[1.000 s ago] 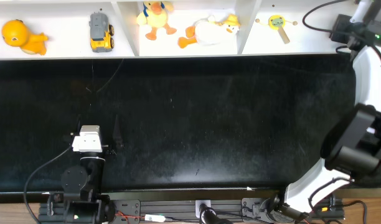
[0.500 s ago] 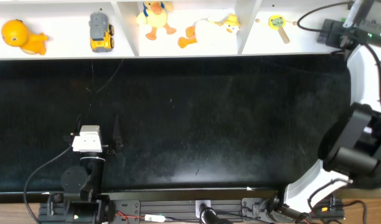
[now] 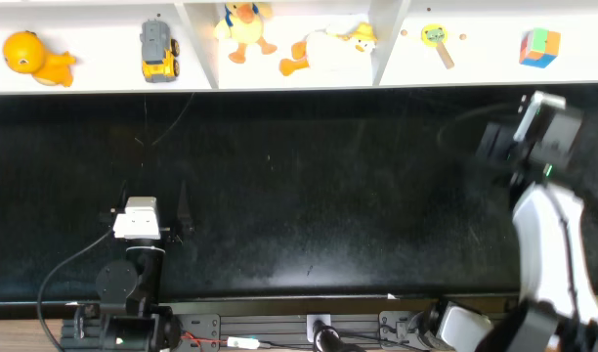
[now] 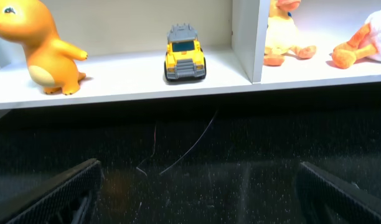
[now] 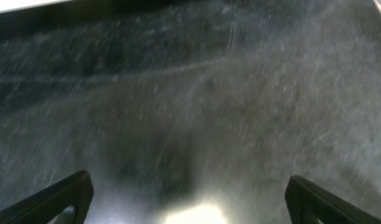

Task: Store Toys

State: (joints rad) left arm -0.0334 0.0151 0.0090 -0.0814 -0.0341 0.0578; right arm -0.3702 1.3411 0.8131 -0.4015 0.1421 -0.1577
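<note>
A white shelf [image 3: 279, 80] runs along the far edge and holds the toys. From left to right they are an orange figure [image 3: 35, 57], a yellow truck [image 3: 158, 51], a yellow plush duck [image 3: 243, 29], a white plush duck [image 3: 328, 47], a rattle [image 3: 436, 39] and a colourful cube [image 3: 538, 46]. My left gripper [image 3: 152, 203] rests low near the front left, open and empty, facing the orange figure [image 4: 44, 50] and the truck [image 4: 185, 53]. My right gripper [image 3: 490, 145] hangs over the black mat [image 5: 190, 112] below the cube's compartment, open with nothing in it.
The black mat [image 3: 309, 186] covers the table between the shelf and the arm bases. White dividers [image 4: 246, 37] split the shelf into compartments. Cables and mounts line the front edge [image 3: 309, 337].
My right arm has pulled back out of the far-right compartment and down over the mat, uncovering the colourful cube on the shelf. The left arm has not moved.
</note>
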